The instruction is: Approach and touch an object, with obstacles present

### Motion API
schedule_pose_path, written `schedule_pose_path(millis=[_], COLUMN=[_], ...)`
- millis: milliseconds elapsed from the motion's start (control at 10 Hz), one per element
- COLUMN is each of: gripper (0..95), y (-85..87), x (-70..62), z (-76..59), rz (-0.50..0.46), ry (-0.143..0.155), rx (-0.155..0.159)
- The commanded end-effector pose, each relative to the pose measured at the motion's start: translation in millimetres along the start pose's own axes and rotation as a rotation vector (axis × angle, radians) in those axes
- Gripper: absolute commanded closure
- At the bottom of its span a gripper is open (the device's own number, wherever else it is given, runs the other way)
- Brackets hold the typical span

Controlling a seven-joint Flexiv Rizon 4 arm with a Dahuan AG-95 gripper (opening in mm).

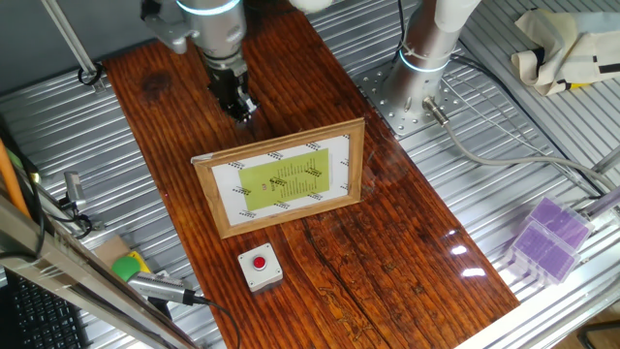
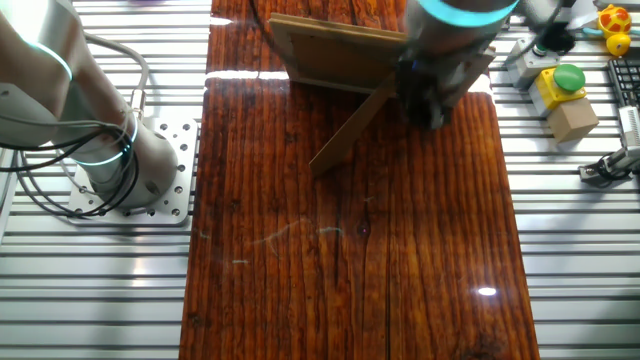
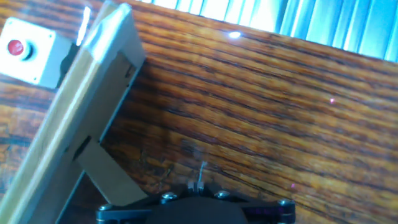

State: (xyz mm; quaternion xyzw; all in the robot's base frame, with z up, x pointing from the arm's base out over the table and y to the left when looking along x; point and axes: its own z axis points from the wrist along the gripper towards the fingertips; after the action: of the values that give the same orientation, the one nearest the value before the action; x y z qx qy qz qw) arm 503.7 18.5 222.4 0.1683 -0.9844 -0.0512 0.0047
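- Tool (image 1: 243, 109): hangs above the table (image 1: 407, 242) behind the picture frame (image 1: 281, 177), toward 11 o'clock of it in one fixed view. Fingertips appear close together with nothing between them; the hand view shows them closed, with the tool's base, at the bottom edge.
- Picture frame: stands tilted on its rear prop (image 2: 350, 127), which reaches back toward the tool side. In the other fixed view the tool (image 2: 432, 110) is just beside the frame's back (image 2: 330, 55), near its right end.
- Push-button box (image 1: 260, 267): rests on the table in front of the frame, at 6 o'clock of it, near the table's front-left edge. In the hand view the box (image 3: 28, 50) shows past the frame's edge (image 3: 81, 106), at 10 o'clock.
- Open room: bare wood extends right of the frame to the table's right edge, and behind the prop.
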Motion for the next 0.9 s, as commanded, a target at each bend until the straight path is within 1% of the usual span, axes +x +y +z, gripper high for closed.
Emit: schedule_pose_path(millis=[100, 200, 400, 500, 600, 700, 800, 900], gripper=[95.0, 95.0, 95.0, 95.0, 95.0, 95.0, 95.0, 95.0], y=[24.2, 34.3, 46.9, 58.4, 65.0, 69.2, 74.0, 80.8], x=[-31.8, -49.8, -66.9, -79.3, -85.5, -88.6, -92.0, -95.9], z=[-44.1, -58.3, -65.5, -67.7, -67.5, -66.6, -64.2, -58.1], rz=[0.108, 0.142, 0.182, 0.221, 0.24, 0.246, 0.253, 0.255], ry=[0.086, 0.102, 0.103, 0.103, 0.101, 0.097, 0.091, 0.088], rx=[0.031, 0.03, 0.028, 0.031, 0.032, 0.031, 0.03, 0.029])
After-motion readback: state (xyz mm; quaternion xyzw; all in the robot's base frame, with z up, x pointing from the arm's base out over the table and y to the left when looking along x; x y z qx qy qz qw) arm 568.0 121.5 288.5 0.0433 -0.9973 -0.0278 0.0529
